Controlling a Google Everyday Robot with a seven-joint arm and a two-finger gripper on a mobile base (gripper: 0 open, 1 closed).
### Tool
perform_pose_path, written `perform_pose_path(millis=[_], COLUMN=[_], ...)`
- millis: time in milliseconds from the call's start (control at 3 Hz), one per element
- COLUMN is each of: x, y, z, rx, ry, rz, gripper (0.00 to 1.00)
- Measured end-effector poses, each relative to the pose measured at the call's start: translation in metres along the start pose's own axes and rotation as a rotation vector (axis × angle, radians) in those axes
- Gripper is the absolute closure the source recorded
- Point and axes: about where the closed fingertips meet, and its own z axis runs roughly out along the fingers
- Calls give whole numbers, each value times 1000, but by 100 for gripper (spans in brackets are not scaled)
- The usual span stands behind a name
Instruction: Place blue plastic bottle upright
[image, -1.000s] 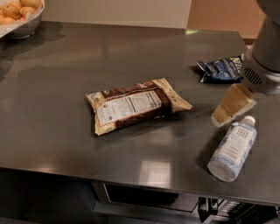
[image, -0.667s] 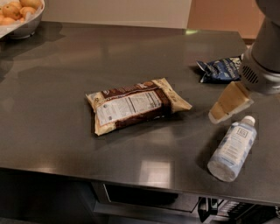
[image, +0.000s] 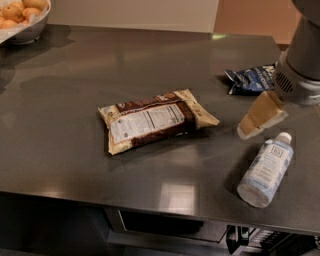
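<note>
The blue plastic bottle (image: 265, 171) lies on its side near the front right of the dark counter (image: 75, 125). It is clear and pale bluish with a white-and-blue label. Its white cap (image: 284, 137) points toward the back. My gripper (image: 259, 119) hangs from the grey arm (image: 299, 75) at the right, well above the counter. It is just left of and behind the bottle's cap, apart from it. It holds nothing that I can see.
A brown and cream snack bag (image: 155, 120) lies flat mid-counter. A dark blue crinkled chip bag (image: 250, 79) lies at the back right, partly behind the arm. A white bowl of oranges (image: 20, 17) stands at the back left corner. The counter's front edge runs close below the bottle.
My gripper has hardly moved. The bottle and both bags have not moved.
</note>
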Motion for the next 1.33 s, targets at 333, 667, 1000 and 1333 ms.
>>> perform_pose_path(millis=[333, 667, 1000, 1333], x=[1, 0, 6, 12], y=[-5, -8, -9, -5], z=[9, 22, 41, 52], rx=[-14, -40, -87, -119], ry=[48, 106, 180, 232], rz=[116, 287, 515, 641], gripper=[0, 0, 0, 0])
